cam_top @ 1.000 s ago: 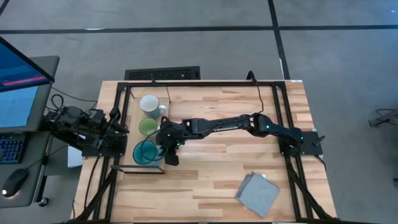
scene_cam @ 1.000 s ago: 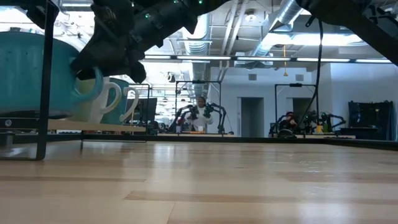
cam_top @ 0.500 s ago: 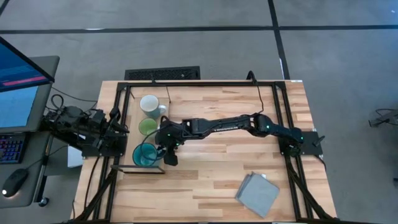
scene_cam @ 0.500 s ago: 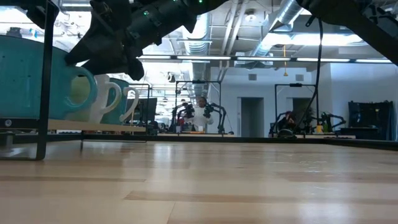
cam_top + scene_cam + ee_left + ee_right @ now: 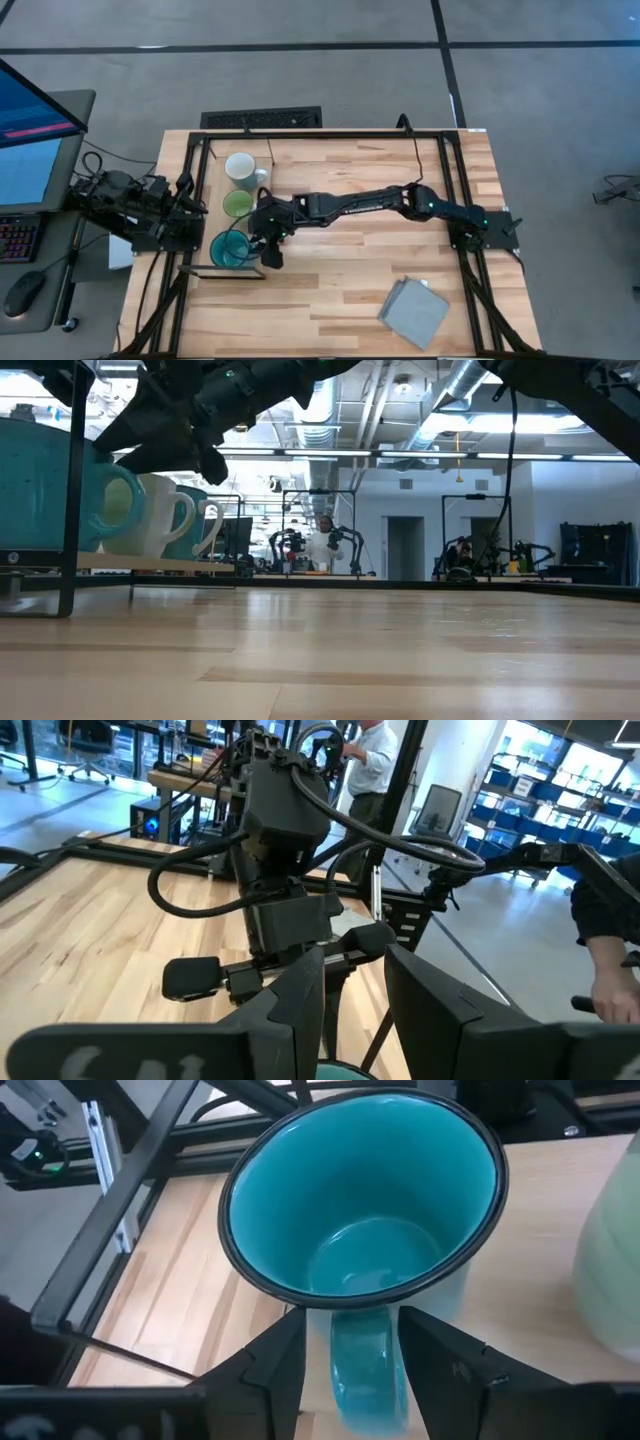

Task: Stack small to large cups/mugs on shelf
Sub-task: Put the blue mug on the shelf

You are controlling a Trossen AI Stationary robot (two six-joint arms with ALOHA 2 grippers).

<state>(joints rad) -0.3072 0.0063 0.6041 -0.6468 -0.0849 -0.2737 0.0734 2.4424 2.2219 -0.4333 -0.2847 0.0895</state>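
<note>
Three mugs in a row on the shelf (image 5: 209, 205) at the table's left edge, hemmed by its thin black frame: white mug (image 5: 240, 168) farthest back, light-green mug (image 5: 237, 204) in the middle, teal mug (image 5: 231, 248) nearest the front rail, all upright and close together. Right gripper (image 5: 265, 251) reaching across from the right side, released, fingers (image 5: 275, 1363) spread either side of the teal mug's handle (image 5: 365, 1365) without pinching it. Left gripper (image 5: 350, 1010) parked off the left edge beside the shelf, fingers parted, nothing between them. Wide open planked tabletop (image 5: 370, 260) right of the shelf, only a grey folded cloth (image 5: 414, 312) near the front right corner. Teal mug glossy, dark-rimmed, empty inside. Beyond the table, a workshop with other arms and a person (image 5: 323, 540) far back.
</note>
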